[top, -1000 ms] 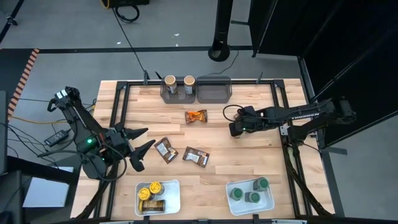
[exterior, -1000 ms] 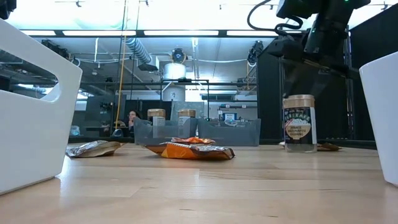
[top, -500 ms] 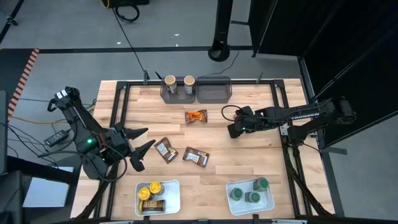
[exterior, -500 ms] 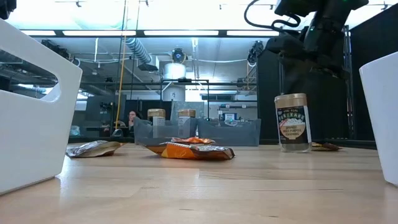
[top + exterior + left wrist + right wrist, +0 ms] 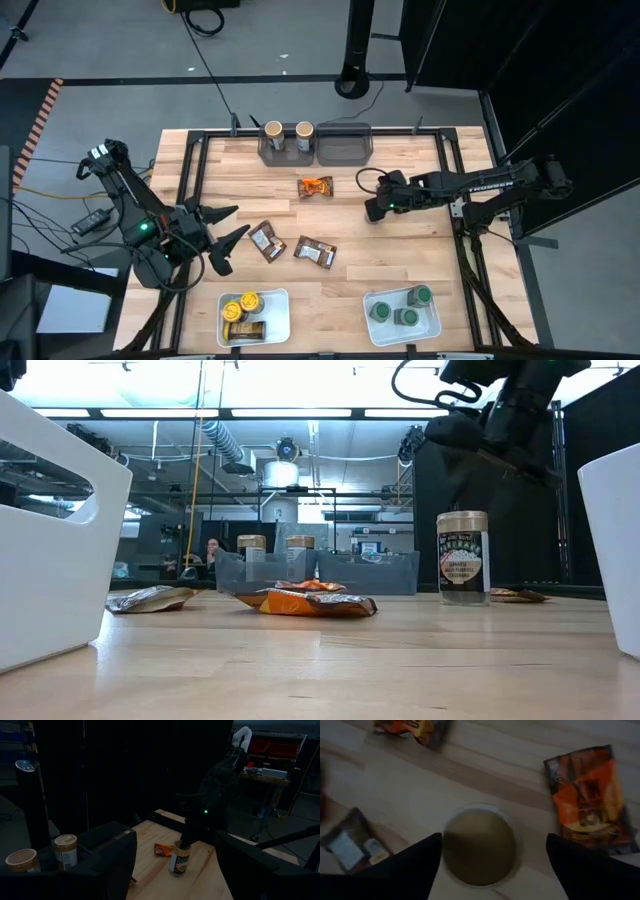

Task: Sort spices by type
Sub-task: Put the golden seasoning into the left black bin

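My left hand (image 5: 222,236) waits at the table's (image 5: 420,250) left edge with its fingers spread and nothing between them.

Going left to right, here is what looks sorted. In the near-left white tray (image 5: 281,322) sit yellow-lidded jars (image 5: 243,304), together with a brown item I cannot make out. At the far edge, the left grey bin (image 5: 266,152) holds two tan-lidded jars (image 5: 289,131), and the grey bin (image 5: 344,150) beside it looks empty. The near-right tray (image 5: 371,327) holds three green-lidded jars (image 5: 406,306).

What is left lies loose on the open wood. Two brown packets (image 5: 292,246) lie side by side near the table's middle, just right of my left hand. An orange packet (image 5: 316,187) lies farther back, in front of the bins.

Right of that packet, my right hand (image 5: 375,207) hangs directly over one more tan-lidded jar (image 5: 462,557), which stands upright on the table. The fingers sit wide on either side of its lid and are not gripping it.

My judgement is that the jars are nearly done, with this one bound for the far-left bin. The four packets, counting a second orange one by this jar, are still to be sorted, so the task is somewhat past halfway.
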You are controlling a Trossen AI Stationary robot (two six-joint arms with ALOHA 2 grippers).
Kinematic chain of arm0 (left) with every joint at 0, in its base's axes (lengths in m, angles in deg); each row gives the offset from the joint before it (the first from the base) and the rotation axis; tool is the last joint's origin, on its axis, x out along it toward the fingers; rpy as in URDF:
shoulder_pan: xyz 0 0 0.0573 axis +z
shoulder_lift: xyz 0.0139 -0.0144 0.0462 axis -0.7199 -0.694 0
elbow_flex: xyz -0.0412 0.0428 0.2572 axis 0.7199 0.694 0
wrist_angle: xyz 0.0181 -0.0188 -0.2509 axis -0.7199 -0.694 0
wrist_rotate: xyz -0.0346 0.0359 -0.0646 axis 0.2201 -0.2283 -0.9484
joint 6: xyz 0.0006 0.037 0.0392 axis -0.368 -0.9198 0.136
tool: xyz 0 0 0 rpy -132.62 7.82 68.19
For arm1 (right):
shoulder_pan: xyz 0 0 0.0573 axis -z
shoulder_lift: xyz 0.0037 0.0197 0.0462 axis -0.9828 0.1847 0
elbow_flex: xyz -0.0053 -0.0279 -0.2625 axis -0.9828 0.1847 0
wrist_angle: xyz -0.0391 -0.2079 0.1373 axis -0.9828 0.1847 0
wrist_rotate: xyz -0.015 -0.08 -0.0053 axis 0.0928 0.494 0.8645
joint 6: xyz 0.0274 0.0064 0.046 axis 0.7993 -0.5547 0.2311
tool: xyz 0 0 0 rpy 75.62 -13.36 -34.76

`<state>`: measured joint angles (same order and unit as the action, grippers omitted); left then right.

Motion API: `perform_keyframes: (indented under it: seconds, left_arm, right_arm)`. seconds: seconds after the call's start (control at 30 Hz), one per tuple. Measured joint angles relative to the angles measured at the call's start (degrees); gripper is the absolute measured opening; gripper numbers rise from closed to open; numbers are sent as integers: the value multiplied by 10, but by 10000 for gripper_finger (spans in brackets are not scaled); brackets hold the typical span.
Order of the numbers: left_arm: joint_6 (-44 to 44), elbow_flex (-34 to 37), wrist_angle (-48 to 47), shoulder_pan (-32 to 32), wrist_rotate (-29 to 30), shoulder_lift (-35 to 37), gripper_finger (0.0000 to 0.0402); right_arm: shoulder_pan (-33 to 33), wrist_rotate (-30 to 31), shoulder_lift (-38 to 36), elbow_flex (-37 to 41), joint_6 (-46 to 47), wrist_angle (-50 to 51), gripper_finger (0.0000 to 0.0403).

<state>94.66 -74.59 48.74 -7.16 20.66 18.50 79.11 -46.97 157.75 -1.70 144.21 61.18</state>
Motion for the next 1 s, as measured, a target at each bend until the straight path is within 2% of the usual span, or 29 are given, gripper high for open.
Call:
perform_keyframes:
  seconds: [0.3,0.47,0.57,1.0]
  left_arm:
    - [-1,0,0,0,0,0,269]
    - [0,0,0,0,0,0,269]
    - [0,0,0,0,0,0,269]
    - [15,0,2,0,6,0,269]
  right_arm:
    - [-1,-2,0,-5,0,-32,377]
    - [-10,39,0,-5,-8,-19,376]
    - [-10,42,2,-5,-15,-21,376]
    - [-32,42,85,-5,-24,-40,374]
